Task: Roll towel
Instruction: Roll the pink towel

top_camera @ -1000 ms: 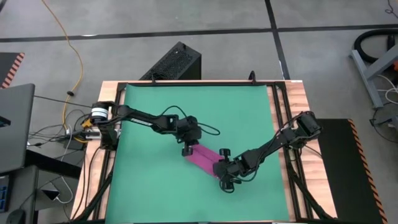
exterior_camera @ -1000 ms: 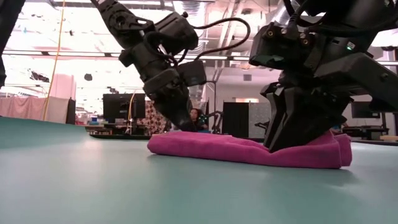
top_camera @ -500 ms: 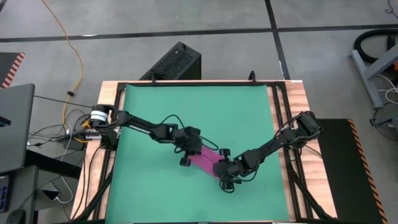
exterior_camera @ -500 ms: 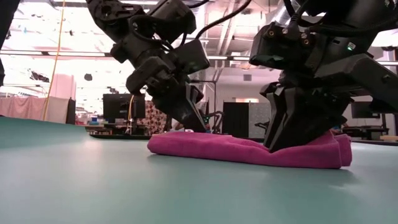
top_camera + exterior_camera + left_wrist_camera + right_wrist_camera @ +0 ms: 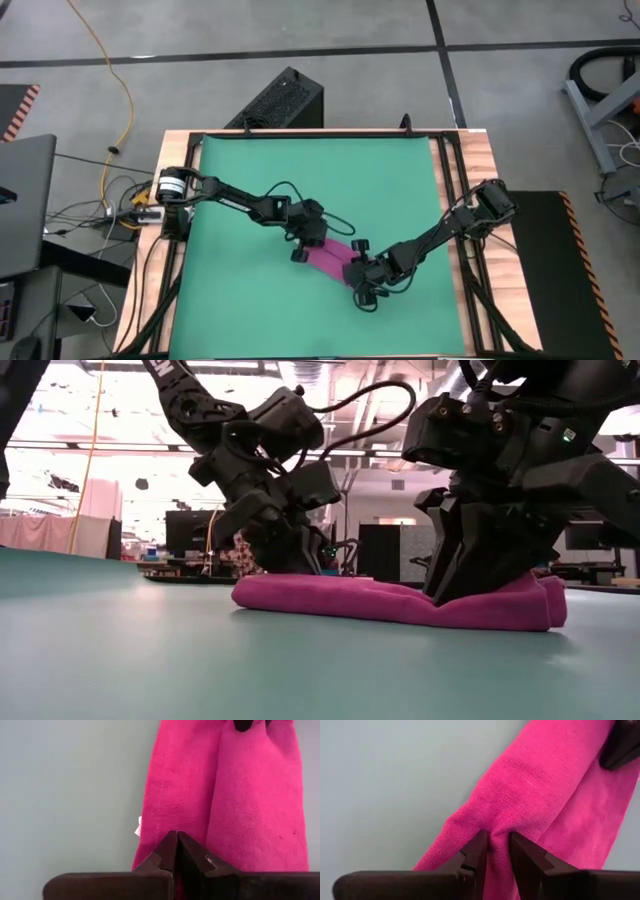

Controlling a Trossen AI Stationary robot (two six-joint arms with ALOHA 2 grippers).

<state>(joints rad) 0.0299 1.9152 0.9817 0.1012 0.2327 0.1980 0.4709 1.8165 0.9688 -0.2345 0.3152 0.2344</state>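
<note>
1. Towel (image 5: 330, 257): folded into a long narrow pink band, lying flat on the green mat (image 5: 300, 190), toward the mat's near-right part, running slantwise between the 2 grippers.
2. Seen at table height, towel (image 5: 390, 603) low and flat at its left end, bunched thicker at its right end.
3. Small white tag (image 5: 137, 827) showing at 1 long edge of the towel (image 5: 225, 795), close to the left gripper's tips.
4. Left gripper (image 5: 308, 243): down at the towel's upper-left end, fingers pressed tight together with no gap, tips (image 5: 176, 840) resting on the cloth's end; nothing visibly caught between them.
5. Left gripper (image 5: 290, 555) reaching the top of the cloth in the low view.
6. Right gripper (image 5: 358, 272): at the towel's lower-right end, fingers partly apart and pinching a raised fold of cloth between them.
7. Right gripper (image 5: 496, 842) with pink fabric (image 5: 545, 785) filling the narrow gap between its 2 fingers.
8. Right gripper (image 5: 470, 575) pressed into the towel's thick end.
</note>
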